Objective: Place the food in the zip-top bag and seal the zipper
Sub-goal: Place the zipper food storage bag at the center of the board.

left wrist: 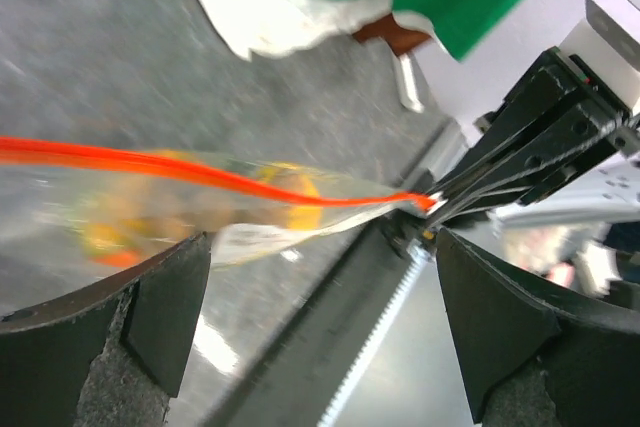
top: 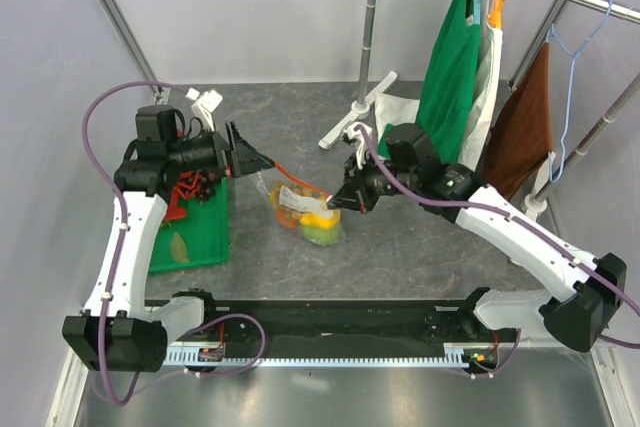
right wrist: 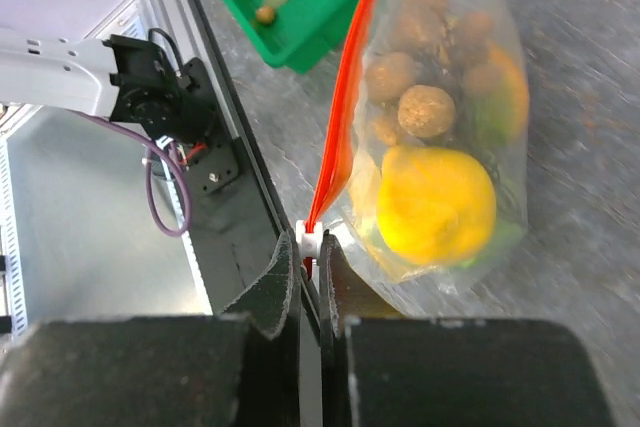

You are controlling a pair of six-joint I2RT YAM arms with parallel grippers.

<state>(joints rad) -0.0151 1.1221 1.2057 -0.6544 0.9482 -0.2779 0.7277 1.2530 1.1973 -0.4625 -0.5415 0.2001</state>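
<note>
The clear zip-top bag (top: 303, 209) lies mid-table and holds the yellow fruit (right wrist: 437, 204), tan-brown balls (right wrist: 425, 110) and green cabbage (top: 322, 235). Its red-orange zipper (right wrist: 345, 97) runs along the mouth and also shows in the left wrist view (left wrist: 200, 169). My right gripper (right wrist: 312, 247) is shut on the zipper's white slider (right wrist: 313, 240) at one end; it also shows in the top view (top: 337, 202). My left gripper (left wrist: 320, 277) is open and empty, just off the bag's other end (top: 262, 160). The red lobster (top: 184, 188) lies on the tray, partly hidden by my left arm.
A green tray (top: 200, 232) sits at the left with a leaf and a small ball (right wrist: 266, 14) on it. A clothes rack at the back right holds a green cloth (top: 448, 67), a white cloth and a brown cloth (top: 525, 127). The black rail (top: 330, 322) runs along the near edge.
</note>
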